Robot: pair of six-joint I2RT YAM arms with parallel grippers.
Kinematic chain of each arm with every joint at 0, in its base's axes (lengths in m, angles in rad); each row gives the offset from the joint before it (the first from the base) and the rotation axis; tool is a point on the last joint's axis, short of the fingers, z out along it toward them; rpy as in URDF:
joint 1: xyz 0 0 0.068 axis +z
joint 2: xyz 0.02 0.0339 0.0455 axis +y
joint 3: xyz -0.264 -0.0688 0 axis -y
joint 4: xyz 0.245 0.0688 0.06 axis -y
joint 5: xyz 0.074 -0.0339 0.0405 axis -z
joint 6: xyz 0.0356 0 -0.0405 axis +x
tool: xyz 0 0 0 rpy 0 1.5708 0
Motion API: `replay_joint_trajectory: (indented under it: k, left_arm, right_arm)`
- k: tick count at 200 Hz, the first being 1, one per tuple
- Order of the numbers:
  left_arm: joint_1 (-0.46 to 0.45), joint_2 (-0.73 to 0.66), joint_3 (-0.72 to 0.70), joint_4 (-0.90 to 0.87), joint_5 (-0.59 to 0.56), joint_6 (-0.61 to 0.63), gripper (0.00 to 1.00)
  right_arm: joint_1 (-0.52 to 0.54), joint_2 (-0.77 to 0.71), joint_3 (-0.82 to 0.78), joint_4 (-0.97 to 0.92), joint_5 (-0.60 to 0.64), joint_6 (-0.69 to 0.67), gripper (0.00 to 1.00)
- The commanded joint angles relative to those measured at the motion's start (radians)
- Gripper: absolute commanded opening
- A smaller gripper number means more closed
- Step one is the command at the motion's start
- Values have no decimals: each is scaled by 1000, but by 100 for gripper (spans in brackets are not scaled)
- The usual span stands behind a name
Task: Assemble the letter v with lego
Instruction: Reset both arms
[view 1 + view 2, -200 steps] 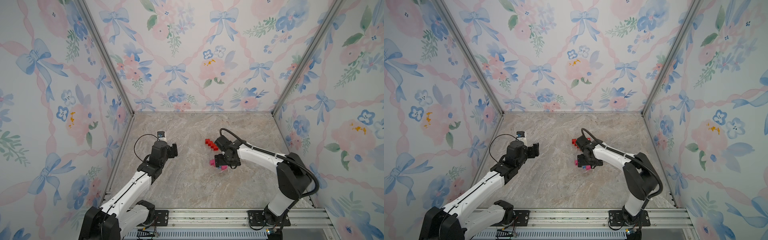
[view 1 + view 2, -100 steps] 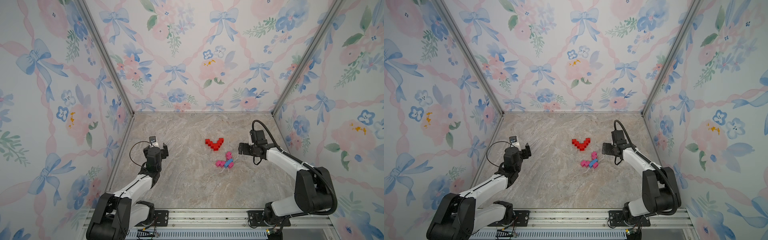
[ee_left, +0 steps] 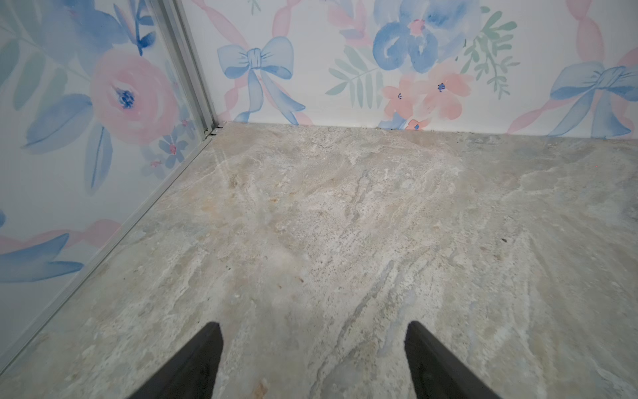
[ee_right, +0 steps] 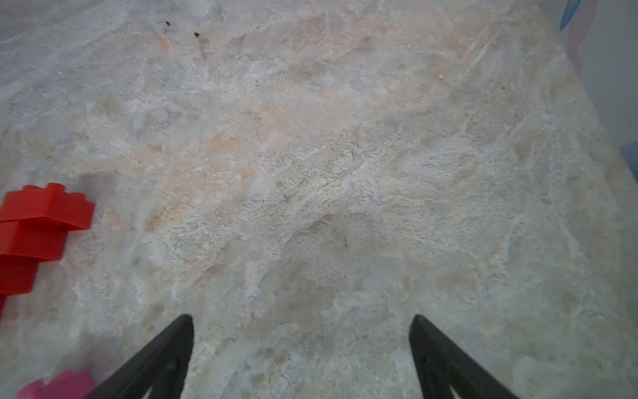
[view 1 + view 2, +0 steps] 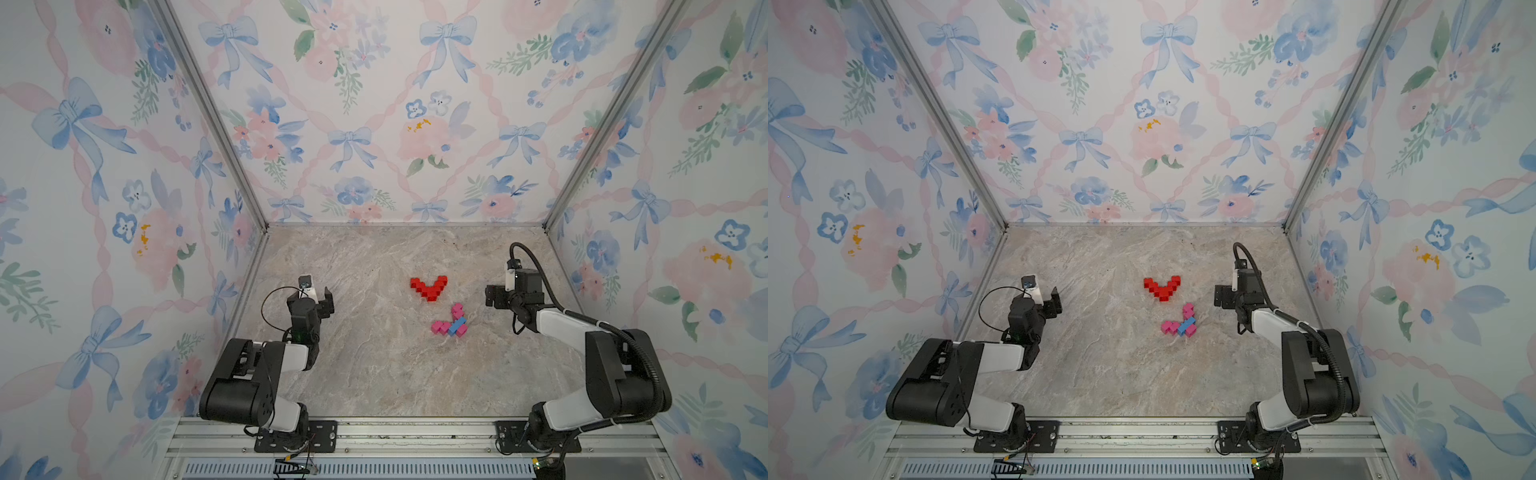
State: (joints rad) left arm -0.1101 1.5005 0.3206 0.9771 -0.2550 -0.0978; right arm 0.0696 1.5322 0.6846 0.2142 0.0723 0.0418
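Lego is in neither claw at this moment. The black two-fingered right gripper (image 5: 492,297), at the right of the frame in both top views, stands with its jaws spread wide and nothing between them. Its wrist view shows only bare surface ahead of the fingertips (image 4: 179,345). Toward the centre from it lies the red V-shaped assembly of small studded plastic bricks (image 5: 429,287), near the gripper but not touching it. Just below the V in the frame sits a loose cluster of pink squarish bricks (image 5: 439,327) with one longer blue brick (image 5: 457,325) lying among them. At the left of the frame, well apart from every brick, the black left gripper (image 5: 321,300) is likewise spread and empty, facing the beige marble-patterned tabletop (image 3: 345,224). The letter looks already formed, so little seems left to do. If a brick must be handled, it should prove light, rigid and smooth-sided, likely to skate on the tabletop rather than resist a push. Since each brick is far smaller than the jaws, the best hold is probably low on two flat opposite walls, not on the studs. The V probably holds by stud friction alone, so it is safest gripped at its point, where the bricks appear to overlap.
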Motion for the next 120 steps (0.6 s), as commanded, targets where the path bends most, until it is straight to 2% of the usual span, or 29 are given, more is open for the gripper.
replay_joint_trajectory:
  k: [1,26,51,120]
  left_arm:
    - [10,15,8,84,55,30,87]
    - [-3,6,-34,146,73,54,86]
    - [7,59,-127,379,71,45,87]
    - [12,47,-121,348,78,37,92]
  right_arm:
    - [-12,28,-39,249,53,-42,97]
    - [-13,9,-73,288,49,-45,97]
    - [-19,-6,-112,343,49,-39,97]
    - [-62,-26,-189,467,-26,-8,97]
